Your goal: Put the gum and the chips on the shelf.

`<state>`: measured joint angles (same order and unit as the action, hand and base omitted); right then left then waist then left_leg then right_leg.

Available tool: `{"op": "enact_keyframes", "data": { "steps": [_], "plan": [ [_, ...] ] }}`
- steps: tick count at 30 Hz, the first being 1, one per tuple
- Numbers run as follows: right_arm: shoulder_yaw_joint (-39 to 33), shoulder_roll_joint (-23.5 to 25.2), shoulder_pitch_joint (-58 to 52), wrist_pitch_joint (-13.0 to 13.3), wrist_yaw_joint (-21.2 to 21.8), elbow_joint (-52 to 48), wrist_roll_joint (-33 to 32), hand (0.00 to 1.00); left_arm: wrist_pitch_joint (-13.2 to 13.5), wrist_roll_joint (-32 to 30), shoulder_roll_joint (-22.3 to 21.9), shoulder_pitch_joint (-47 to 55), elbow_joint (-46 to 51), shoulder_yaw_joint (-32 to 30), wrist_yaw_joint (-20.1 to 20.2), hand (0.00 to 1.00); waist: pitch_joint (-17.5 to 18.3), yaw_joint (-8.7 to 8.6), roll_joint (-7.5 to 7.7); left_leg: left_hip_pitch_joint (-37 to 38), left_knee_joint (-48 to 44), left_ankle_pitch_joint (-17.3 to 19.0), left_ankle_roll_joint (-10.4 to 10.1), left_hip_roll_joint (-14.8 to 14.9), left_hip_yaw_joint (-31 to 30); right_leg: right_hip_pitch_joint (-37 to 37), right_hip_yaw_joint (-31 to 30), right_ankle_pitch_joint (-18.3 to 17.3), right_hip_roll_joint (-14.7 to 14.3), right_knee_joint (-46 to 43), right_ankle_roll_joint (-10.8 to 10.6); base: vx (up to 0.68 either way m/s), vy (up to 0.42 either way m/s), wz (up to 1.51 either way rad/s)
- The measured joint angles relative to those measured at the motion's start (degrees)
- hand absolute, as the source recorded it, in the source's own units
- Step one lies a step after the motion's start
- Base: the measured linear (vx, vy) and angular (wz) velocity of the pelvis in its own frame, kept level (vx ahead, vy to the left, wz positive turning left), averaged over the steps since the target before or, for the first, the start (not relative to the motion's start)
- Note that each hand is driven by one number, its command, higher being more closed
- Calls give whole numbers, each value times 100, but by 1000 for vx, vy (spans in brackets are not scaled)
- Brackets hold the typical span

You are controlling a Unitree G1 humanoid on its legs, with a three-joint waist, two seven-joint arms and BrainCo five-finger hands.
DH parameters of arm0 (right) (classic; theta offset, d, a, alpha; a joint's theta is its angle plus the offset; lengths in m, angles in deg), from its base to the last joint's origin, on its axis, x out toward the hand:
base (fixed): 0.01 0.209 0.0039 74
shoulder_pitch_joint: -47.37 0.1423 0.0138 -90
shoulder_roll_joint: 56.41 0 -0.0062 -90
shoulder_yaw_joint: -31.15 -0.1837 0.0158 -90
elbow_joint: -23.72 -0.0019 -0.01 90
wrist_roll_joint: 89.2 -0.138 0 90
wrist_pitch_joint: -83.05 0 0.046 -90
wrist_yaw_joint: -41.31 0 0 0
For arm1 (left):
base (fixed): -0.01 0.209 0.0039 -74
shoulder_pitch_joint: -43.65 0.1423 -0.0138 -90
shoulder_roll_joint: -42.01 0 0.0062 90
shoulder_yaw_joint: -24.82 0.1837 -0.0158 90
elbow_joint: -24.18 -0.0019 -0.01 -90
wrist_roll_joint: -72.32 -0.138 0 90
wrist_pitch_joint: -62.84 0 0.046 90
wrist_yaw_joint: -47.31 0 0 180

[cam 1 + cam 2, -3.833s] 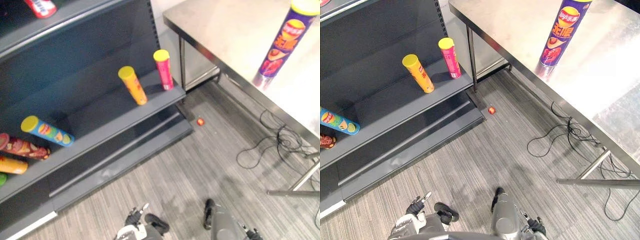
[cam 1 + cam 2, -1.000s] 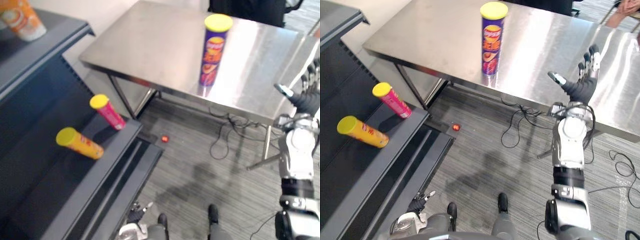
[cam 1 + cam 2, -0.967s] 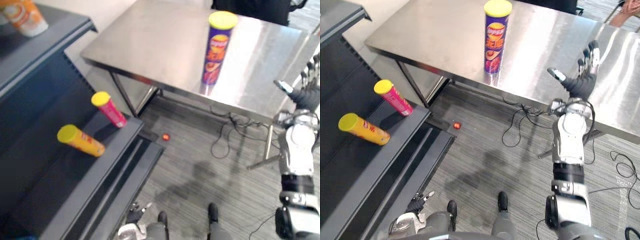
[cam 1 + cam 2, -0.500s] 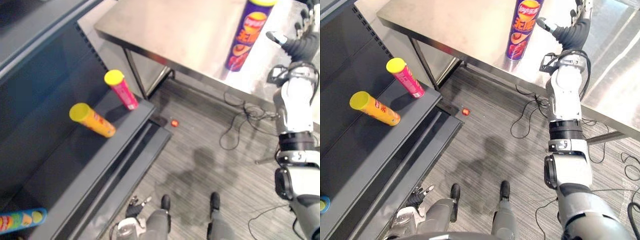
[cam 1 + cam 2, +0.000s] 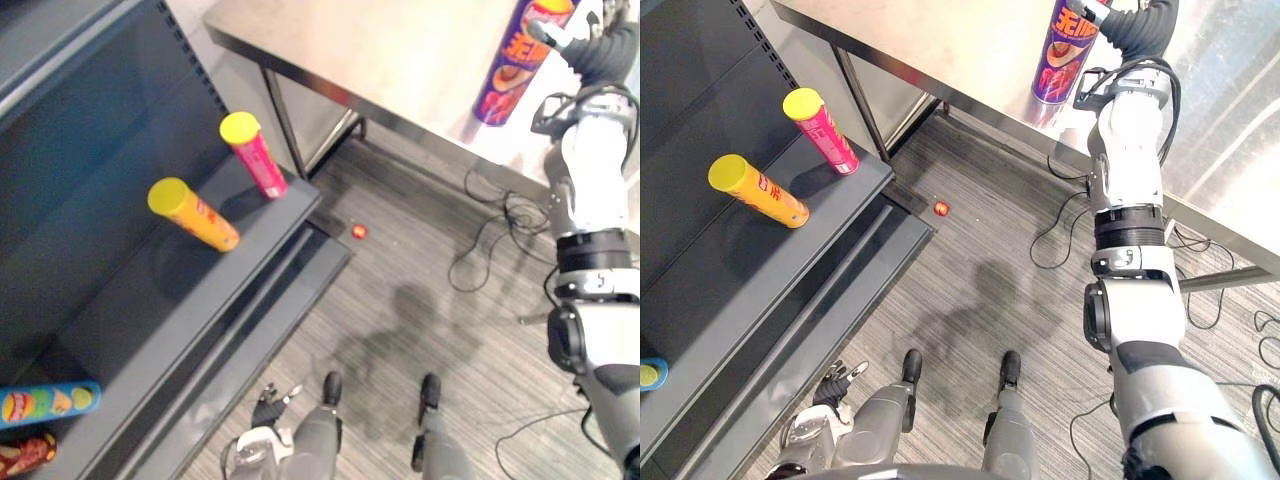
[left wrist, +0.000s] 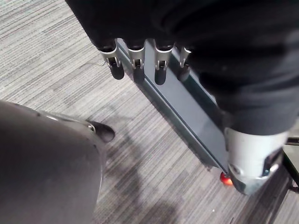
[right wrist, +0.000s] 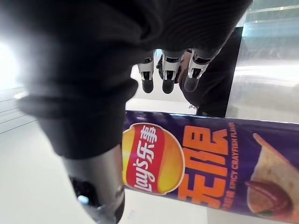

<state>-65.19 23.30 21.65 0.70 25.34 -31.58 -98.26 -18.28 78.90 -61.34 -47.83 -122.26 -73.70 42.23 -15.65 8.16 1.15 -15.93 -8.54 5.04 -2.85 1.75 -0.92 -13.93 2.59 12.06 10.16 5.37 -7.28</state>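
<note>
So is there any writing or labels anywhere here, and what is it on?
Purple chips can on the steel table: a round logo, large characters and a line of small capitals, clear beside the right hand; package print, left unquoted.
Yellow can and pink can on the shelf: print too small to read.
Blue can: too small to read.
No other signs or numbers.
</note>
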Motion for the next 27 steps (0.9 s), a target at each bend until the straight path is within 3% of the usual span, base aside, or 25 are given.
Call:
{"op": "enact_keyframes", "data": {
  "steps": [15, 27],
  "plan": [
    [-56, 39, 415, -29, -9, 511, -193, 0, 45, 207, 106, -90, 0, 201, -87, 0, -167, 5, 43, -2, 551, -416, -182, 139, -120, -199, 23, -5, -134, 9, -2, -11, -13, 2],
    [-60, 39, 610, -126, -10, 735, -279, 0, 54, 222, 210, -122, 44, 268, -103, 0, -242, 17, 164, 18, 947, -739, -300, 228, -177, -298, 97, -123, -206, 57, 6, -19, -27, 3]
  ]
}}
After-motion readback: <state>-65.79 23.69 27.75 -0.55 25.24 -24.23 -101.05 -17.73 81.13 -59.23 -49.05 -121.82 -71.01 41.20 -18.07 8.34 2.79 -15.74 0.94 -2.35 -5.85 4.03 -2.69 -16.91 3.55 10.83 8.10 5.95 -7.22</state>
